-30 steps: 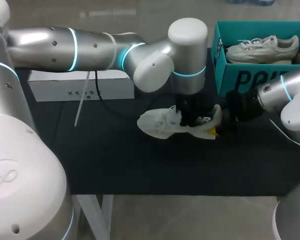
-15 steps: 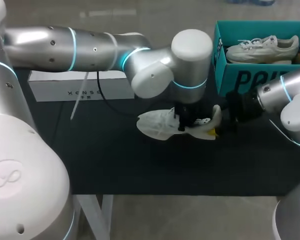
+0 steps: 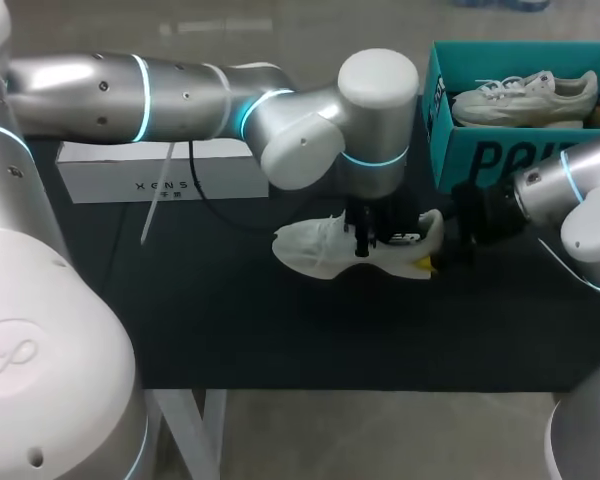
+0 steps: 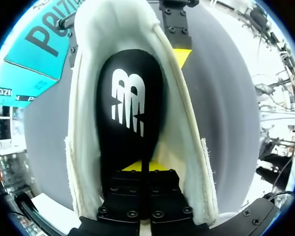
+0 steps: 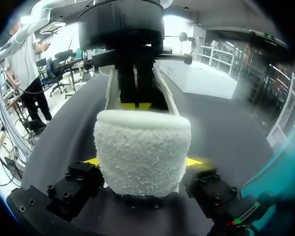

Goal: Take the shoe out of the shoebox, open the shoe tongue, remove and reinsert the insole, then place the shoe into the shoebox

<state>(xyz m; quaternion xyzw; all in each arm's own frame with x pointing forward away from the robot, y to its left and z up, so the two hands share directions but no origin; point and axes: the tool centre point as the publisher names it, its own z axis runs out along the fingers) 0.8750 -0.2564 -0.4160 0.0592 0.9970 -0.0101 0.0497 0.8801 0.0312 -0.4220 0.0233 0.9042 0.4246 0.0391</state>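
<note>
The shoe [image 3: 325, 245] lies on its sole on the dark table [image 3: 230, 320], out of the teal shoebox [image 3: 480, 160], which stands at the table's far right corner with a second shoe [image 3: 525, 98] inside.

The right hand [image 5: 142, 164] is clamped on the shoe's heel, one yellow tip pressed to each side of the padded collar. I judge this grip is there to anchor the shoe so it cannot slide or tip while the other arm works inside it.

The left hand [image 4: 142, 167] comes straight down through the shoe's opening, its two fingers drawn together with no gap between them, their yellow tips resting on the black insole [image 4: 130, 98]. The insole lies flat along the bottom of the shoe (whether the closed tips nip its edge or merely press on it cannot be told). The side walls stand spread wide around the hand, which gives it room to reach the footbed.

The task seems to be at the insole step.

A long white box [image 3: 160, 172] sits at the table's far left, well apart from the shoe.
</note>
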